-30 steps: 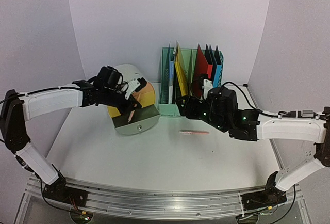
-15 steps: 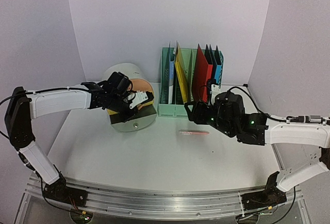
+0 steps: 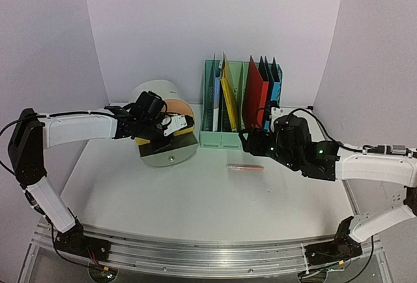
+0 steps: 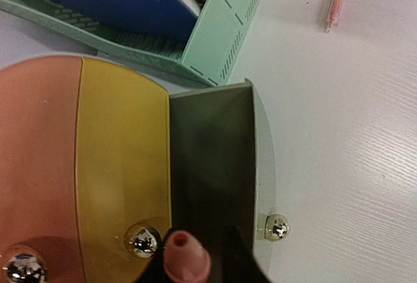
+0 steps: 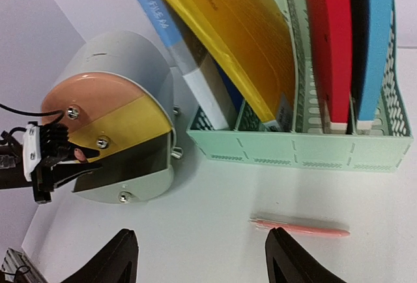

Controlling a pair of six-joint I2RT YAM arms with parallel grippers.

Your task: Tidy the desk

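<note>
The white desk (image 3: 195,198) holds a round grey drawer unit (image 3: 156,92) whose lowest drawer (image 3: 171,154) stands open, dark inside. My left gripper (image 3: 168,126) is opening to let go of a pink pen (image 4: 186,262), end-down over that open drawer (image 4: 208,165). A second pink pen (image 3: 245,166) lies on the desk in front of the rack; it also shows in the right wrist view (image 5: 301,229). My right gripper (image 3: 250,141) is open and empty, hovering above and behind that pen, and shows in the right wrist view (image 5: 205,260).
A mint-green file rack (image 3: 218,139) with blue, yellow and red folders stands at the back, right of the drawer unit. The drawer unit has orange (image 5: 85,94) and yellow (image 5: 117,123) fronts. Lilac walls close in the sides. A silver rail (image 3: 208,253) runs along the front.
My left gripper has come down and in with the pink pen, from above the drawer unit to its open drawer. My right gripper has drawn back a little to the right.
</note>
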